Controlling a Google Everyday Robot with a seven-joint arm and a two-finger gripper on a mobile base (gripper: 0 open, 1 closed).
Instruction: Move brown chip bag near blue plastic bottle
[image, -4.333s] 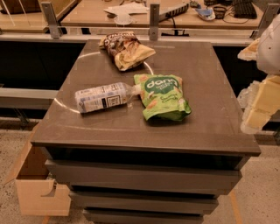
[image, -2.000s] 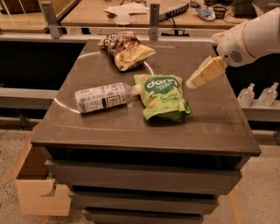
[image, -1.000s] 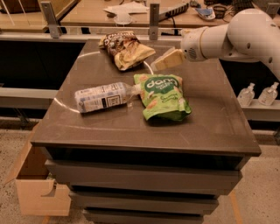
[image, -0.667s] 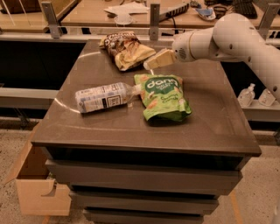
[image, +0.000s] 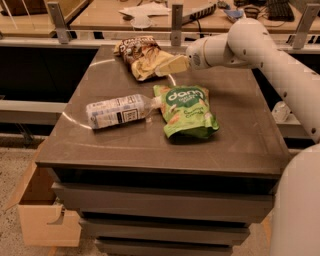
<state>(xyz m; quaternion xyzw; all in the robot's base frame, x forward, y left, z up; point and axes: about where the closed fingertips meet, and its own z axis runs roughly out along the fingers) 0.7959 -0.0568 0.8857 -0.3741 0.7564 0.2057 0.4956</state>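
Note:
The brown chip bag lies at the back of the dark table top, dark brown end to the rear, pale yellow end toward me. The blue plastic bottle lies on its side at the left middle, white cap pointing right. My gripper reaches in from the right on a white arm and sits at the right edge of the chip bag's yellow end, just above it.
A green pouch with white lettering lies right of the bottle, touching its cap end. A cardboard box stands on the floor at the left. A desk with papers and rails runs behind the table.
My arm has swung in from the right side of the table and leftward across its back; the gripper now sits at the chip bag. The bags and the bottle have not moved.

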